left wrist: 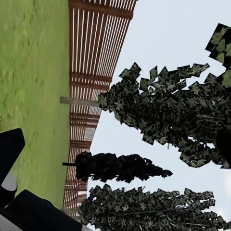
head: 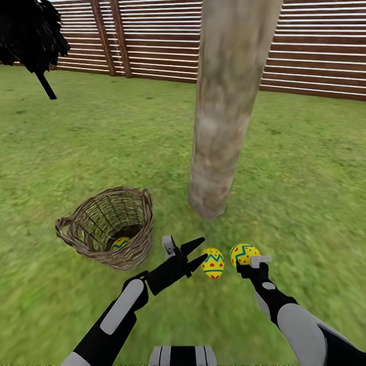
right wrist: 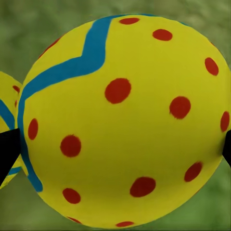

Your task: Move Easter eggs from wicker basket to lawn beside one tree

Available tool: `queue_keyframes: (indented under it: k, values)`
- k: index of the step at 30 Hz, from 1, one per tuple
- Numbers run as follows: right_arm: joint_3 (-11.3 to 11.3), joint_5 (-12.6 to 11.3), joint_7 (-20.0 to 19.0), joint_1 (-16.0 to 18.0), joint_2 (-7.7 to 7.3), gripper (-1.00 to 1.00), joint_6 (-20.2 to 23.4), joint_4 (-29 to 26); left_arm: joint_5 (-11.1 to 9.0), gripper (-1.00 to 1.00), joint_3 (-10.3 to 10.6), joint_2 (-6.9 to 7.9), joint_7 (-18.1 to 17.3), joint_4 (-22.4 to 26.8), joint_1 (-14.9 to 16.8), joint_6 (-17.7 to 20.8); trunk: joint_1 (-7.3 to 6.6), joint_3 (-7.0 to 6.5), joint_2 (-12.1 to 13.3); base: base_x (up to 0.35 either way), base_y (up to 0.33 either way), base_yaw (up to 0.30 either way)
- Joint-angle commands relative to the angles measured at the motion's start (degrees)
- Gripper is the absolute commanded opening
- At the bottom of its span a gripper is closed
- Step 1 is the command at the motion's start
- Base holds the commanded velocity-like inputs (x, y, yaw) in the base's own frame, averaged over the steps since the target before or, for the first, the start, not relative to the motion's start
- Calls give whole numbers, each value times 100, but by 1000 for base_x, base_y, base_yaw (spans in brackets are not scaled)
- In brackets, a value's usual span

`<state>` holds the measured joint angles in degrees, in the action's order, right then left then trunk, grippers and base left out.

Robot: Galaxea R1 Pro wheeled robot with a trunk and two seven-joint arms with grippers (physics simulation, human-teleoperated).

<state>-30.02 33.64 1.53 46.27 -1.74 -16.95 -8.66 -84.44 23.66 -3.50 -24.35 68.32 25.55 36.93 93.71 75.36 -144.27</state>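
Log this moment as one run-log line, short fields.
right pincer: shut on dotted egg | left pincer: open | hearts egg: lawn, near trunk | third egg: in basket

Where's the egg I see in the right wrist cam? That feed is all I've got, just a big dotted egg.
Observer: It's the dotted egg between the right gripper's fingers, low over the lawn near the foot of the tree.
Operator: Where's the sliver of a second egg at the edge?
Observer: That's the heart-patterned egg, close beside the dotted one, in front of the trunk.
Operator: Basket empty?
Observer: No. One egg is in the wicker basket, left of the tree.
Operator: Left arm?
Observer: The left gripper is open and empty, between the basket and the heart-patterned egg.
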Motion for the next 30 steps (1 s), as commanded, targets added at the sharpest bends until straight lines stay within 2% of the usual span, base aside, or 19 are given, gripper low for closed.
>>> queue_keyframes:
  k: [1,16,19,26,30]
  values:
    - [-40,58,14,5,-1,-100,-26,12,-38,100,-1,-1,0,-3,3,34,1,26,-3,0,0,0]
    - [-39,64,10,5,-1,-100,-9,13,-38,100,7,-2,7,-4,3,34,40,359,-23,0,0,0]
    - [-39,64,10,5,3,-100,-3,13,-37,100,5,-2,9,-18,3,34,40,359,-23,30,0,0]
    - [-39,64,11,5,5,-100,-1,13,-29,100,7,-2,16,-21,3,34,40,359,-23,300,0,0]
    - [-39,64,11,5,-1,-100,-1,13,-29,100,7,-2,10,-13,3,34,40,359,-23,79,0,0]
